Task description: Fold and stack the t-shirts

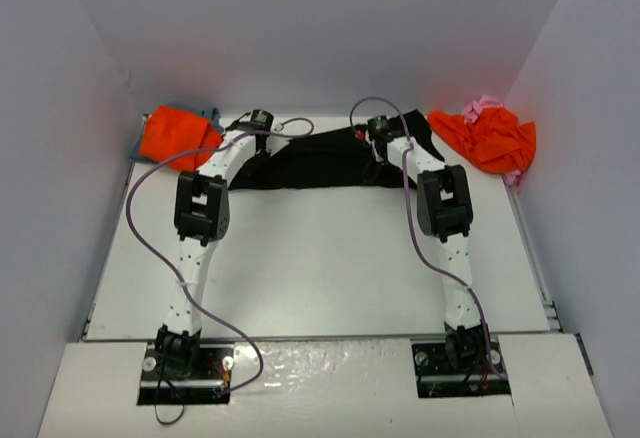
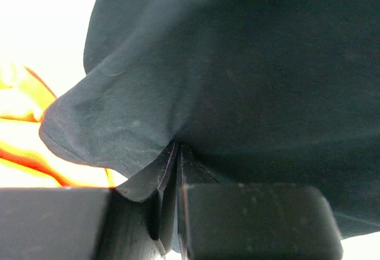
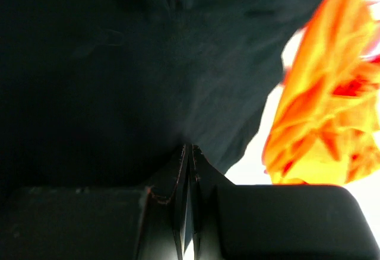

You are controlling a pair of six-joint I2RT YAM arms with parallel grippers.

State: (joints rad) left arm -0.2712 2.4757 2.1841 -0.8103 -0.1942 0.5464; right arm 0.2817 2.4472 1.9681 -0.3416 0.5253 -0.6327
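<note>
A white table (image 1: pixel 320 268) is seen from above, with two robot arms reaching to its far side. A black t-shirt (image 1: pixel 320 163) lies stretched in a wide band across the far part of the table, running from one claw to the other. The left claw (image 2: pixel 177 171) is pressed together, pinching a fold of the black cloth at the shirt's left end. The right claw (image 3: pixel 189 165) pinches a fold near its right end in the same way. At far left sits an orange t-shirt (image 1: pixel 175 136), with a blue-grey t-shirt (image 1: pixel 208 113) showing at its edges. At far right a second orange t-shirt (image 1: pixel 490 138) lies crumpled against a pink t-shirt (image 1: pixel 487 105).
</note>
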